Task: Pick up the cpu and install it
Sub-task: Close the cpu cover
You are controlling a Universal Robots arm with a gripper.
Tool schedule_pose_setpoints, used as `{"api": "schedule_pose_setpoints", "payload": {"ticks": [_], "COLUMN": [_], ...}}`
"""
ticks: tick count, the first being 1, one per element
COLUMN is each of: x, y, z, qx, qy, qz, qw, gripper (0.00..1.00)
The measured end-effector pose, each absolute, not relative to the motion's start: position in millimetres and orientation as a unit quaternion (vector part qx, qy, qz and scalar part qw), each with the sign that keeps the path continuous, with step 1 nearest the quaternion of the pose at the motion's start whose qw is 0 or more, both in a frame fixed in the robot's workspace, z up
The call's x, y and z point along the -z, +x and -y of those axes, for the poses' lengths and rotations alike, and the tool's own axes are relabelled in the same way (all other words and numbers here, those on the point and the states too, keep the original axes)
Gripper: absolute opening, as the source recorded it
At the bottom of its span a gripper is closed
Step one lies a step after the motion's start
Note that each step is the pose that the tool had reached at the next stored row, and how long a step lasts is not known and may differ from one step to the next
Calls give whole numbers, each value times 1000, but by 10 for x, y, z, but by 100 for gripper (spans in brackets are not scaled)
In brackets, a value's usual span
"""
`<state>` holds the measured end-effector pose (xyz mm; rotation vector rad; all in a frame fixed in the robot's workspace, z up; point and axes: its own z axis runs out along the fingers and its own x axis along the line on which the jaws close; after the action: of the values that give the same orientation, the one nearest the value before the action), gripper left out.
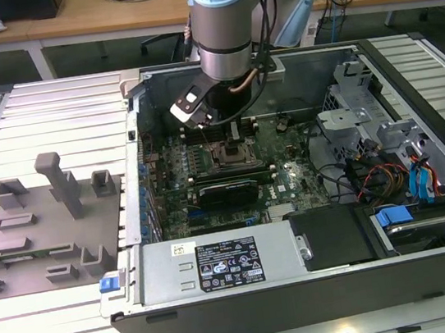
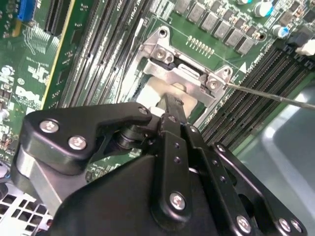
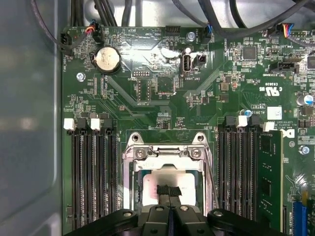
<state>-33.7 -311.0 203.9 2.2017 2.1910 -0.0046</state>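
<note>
on the exterior view's left the grey tray [image 1: 17, 237] lies outside the open computer case [image 1: 322, 285]. further right, inside the case, the cpu [image 3: 150, 183] lies flat in the metal-framed socket [image 3: 167, 153], probably because this is its place for installing. the arm [image 1: 223, 25] stands almost straight down over the socket, and the gripper [image 3: 169, 191] has its fingers pressed together, gripping nothing, tips just at the cpu's pale top; whether they touch it i cannot tell.

Print on motherboard [image 3: 147, 123], power-supply sticker [image 1: 229, 262] — "DELL" on the motherboard, sticker not clearly readable
</note>
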Motion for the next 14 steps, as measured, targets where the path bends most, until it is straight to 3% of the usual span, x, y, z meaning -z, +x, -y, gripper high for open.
{"api": "schedule_pose_setpoints", "payload": {"ticks": [14], "x": [-2123], "y": [-258], "z": [3109], "qx": [1], "qy": [711], "qz": [-703], "qw": [18], "gripper": [11]}}
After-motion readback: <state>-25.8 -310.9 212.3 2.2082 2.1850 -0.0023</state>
